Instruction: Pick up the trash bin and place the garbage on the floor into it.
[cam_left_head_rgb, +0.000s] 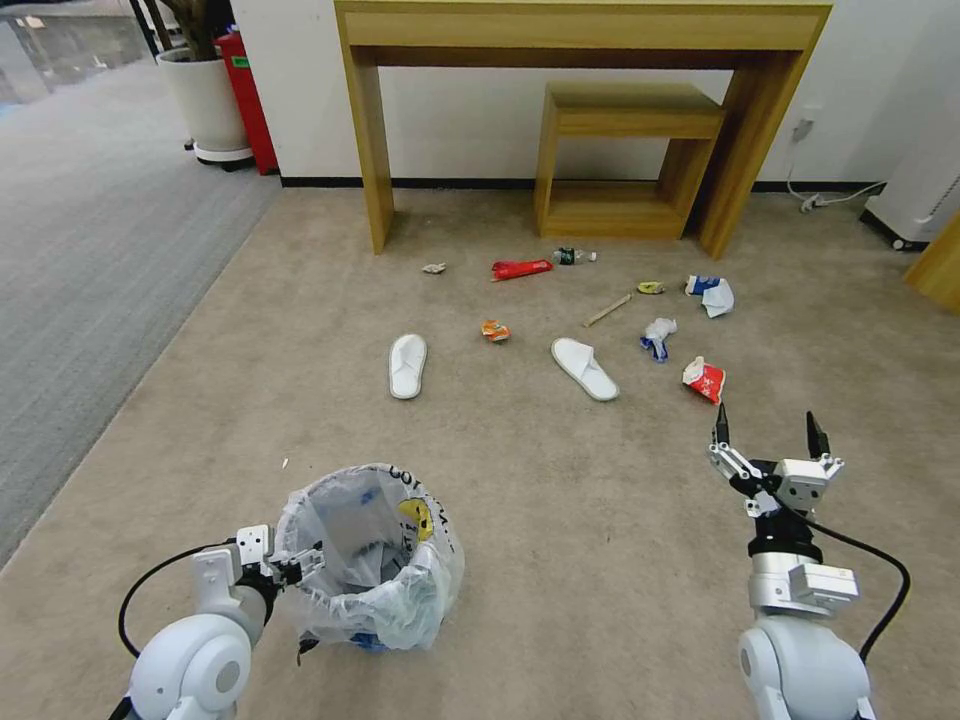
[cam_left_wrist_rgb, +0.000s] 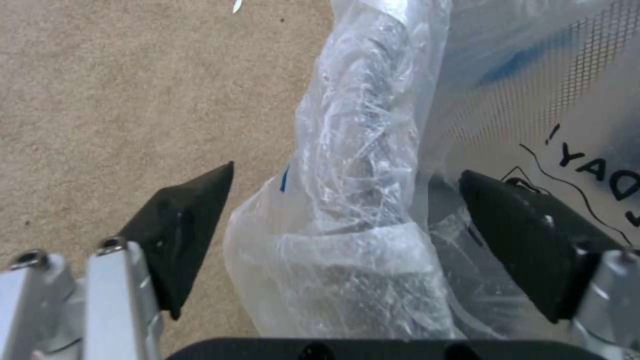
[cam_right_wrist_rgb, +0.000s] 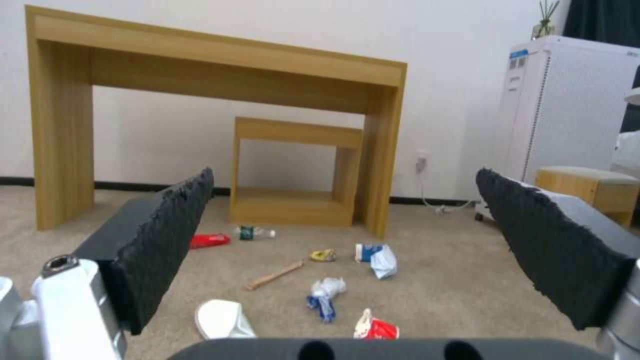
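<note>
I am straddling the near rim of the trash bin (cam_left_head_rgb: 372, 560) with my left gripper (cam_left_wrist_rgb: 347, 200), jaws apart and not yet clamping, while my right gripper (cam_left_head_rgb: 770, 432) is hovering open and the garbage (cam_left_head_rgb: 520, 268) is lying scattered, unpicked, on the floor (cam_left_head_rgb: 560, 520).

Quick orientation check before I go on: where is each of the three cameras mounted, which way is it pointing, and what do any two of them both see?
Head view: on the head, facing forward and down at the floor; left gripper, right gripper show.
Left wrist view: on the left arm, facing the trash bin, its fingers astride the rim.
Right wrist view: on the right arm, facing the garbage and desk, fingers open.
Head and right wrist views share the garbage.
</note>
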